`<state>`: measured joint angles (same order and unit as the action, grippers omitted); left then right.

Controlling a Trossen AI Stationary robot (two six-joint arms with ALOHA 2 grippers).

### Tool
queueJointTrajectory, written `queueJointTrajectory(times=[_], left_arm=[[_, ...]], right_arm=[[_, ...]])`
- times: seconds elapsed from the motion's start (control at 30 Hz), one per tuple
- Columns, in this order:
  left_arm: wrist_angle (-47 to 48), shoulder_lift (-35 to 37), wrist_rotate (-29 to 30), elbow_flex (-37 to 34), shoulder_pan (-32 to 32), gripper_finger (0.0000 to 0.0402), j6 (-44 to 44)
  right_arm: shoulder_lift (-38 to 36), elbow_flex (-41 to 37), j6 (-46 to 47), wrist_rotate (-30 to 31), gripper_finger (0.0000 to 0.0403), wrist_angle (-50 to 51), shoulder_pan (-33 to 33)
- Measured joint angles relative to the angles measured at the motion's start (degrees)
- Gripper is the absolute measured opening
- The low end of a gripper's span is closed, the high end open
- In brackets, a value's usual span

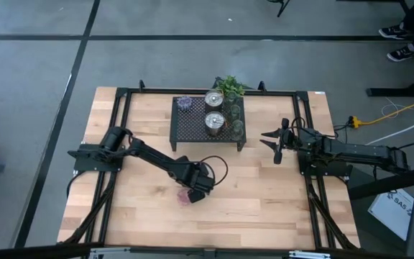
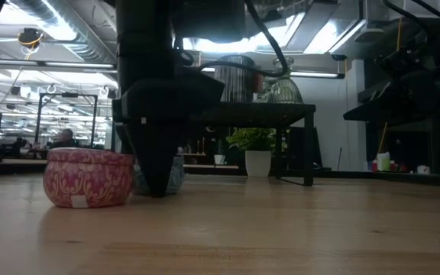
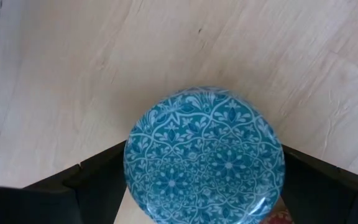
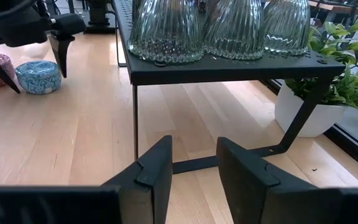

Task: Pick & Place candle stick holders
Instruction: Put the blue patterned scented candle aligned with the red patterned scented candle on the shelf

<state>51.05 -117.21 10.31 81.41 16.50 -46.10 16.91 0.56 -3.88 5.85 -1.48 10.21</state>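
Down on the bare wood near the front of the table (image 1: 264, 201), the blue candle holder (image 3: 204, 154) sits upright between the spread fingers of the left gripper (image 1: 197, 188). The left wrist view looks straight down on its patterned teal lid, with a dark finger (image 3: 98, 186) on each side; whether the pads touch it cannot be told. The right wrist view shows the same blue tin (image 4: 38, 76) resting on the table with those fingers straddling it, released rather than clenched.

Just beside it stands the pink candle holder (image 2: 88, 177), upright on the wood, next to the left arm's gripper in the low view.

Farther back, the black mesh rack (image 1: 208, 122) carries the rest: the purple holder (image 1: 185, 103) at its far left corner, two silver holders (image 1: 214, 98) one behind the other in the middle, and the glassy green cups (image 4: 166, 30) in a row along its right edge. The small green plant (image 1: 229, 86) stands just behind the rack.

Well apart, right of the rack, the right gripper (image 1: 277, 142) hovers with its fingers (image 4: 151, 177) partly parted and nothing between them.
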Motion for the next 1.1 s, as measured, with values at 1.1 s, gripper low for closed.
queueJointTrajectory(times=[1.1], left_arm=[[-5.3, 0.0, 0.7, -0.4, 0.8, 0.0293, 3.6]], right_arm=[[0.0, 0.0, 0.0, 0.0, 0.0128, 0.0, 0.0]])
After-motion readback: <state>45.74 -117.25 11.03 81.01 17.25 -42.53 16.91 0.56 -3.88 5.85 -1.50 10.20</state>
